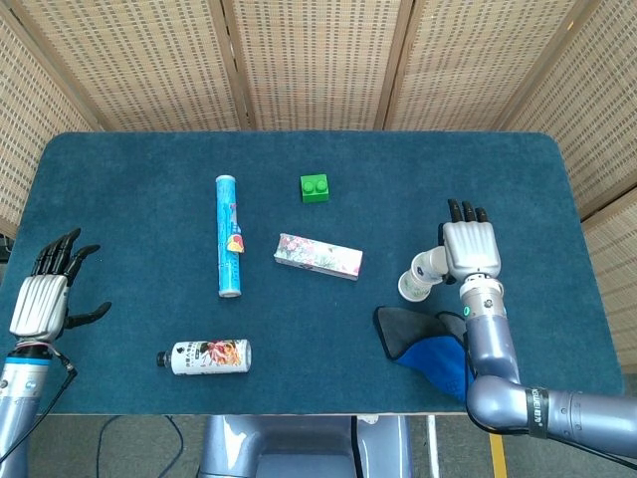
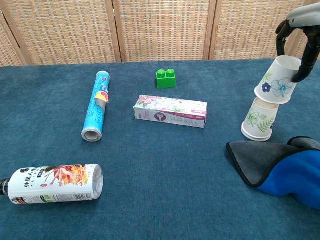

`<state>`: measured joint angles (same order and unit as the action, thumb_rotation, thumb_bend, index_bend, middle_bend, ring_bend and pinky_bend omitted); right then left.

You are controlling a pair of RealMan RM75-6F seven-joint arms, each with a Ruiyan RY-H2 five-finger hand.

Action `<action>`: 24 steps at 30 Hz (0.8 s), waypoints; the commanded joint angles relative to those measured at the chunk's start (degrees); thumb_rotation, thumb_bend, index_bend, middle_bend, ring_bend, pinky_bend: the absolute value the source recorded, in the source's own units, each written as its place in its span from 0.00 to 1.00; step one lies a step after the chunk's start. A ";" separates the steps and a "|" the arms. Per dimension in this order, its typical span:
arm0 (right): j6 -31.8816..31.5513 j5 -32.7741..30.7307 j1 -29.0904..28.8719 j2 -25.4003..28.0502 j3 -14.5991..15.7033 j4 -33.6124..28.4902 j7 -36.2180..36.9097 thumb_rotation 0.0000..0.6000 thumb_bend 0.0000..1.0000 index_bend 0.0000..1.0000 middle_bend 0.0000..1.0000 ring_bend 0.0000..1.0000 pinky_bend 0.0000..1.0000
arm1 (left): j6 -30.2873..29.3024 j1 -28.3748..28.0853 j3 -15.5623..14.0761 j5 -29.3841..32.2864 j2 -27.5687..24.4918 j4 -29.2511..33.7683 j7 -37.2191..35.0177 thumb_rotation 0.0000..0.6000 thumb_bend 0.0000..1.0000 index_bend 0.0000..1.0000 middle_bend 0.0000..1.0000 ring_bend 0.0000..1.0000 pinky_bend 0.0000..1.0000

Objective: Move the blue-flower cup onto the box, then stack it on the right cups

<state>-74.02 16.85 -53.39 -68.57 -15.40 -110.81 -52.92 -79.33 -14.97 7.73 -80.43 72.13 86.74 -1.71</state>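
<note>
Green-leaf cup point(image 2: 258, 119) stands upside down by the cloth point(image 2: 280, 170). Directly above it, tilted, mouth apparently just going over its base, blue-flower cup point(image 2: 276, 86) is gripped by right hand point(image 2: 296, 44). Left hand point(image 1: 45, 289) spread, far off.

We are seeing both views evenly and brightly lit, with soft light coming from overhead and only faint shadows lying close under things on the table point(image 1: 139, 169). Everything is staying sharp without blur, and the bottle point(image 2: 52, 184) is showing only a mild sheen.
</note>
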 commanded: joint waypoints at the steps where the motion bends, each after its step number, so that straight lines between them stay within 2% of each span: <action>1: 0.27 -0.04 -0.18 -0.59 0.28 0.78 0.24 1.00 0.18 0.54 0.11 0.00 0.16 | 0.03 -0.01 -0.02 0.01 0.01 0.02 0.00 1.00 0.20 0.18 0.00 0.00 0.04; 10: 2.66 -1.78 -0.42 -2.33 1.47 4.07 0.88 1.00 0.18 0.54 0.11 0.00 0.16 | 0.49 -0.19 0.03 0.21 0.14 -0.44 -0.61 1.00 0.20 0.19 0.00 0.00 0.04; 24: 1.64 -0.08 -0.67 -2.88 2.26 2.45 1.29 1.00 0.18 0.53 0.10 0.00 0.16 | 0.41 -0.18 -0.16 0.04 0.18 -0.19 -0.33 1.00 0.20 0.19 0.00 0.00 0.04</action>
<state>-72.36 16.82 -54.01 -71.37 -13.19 -108.36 -51.58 -78.90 -15.15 7.57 -80.37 72.32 86.54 -2.02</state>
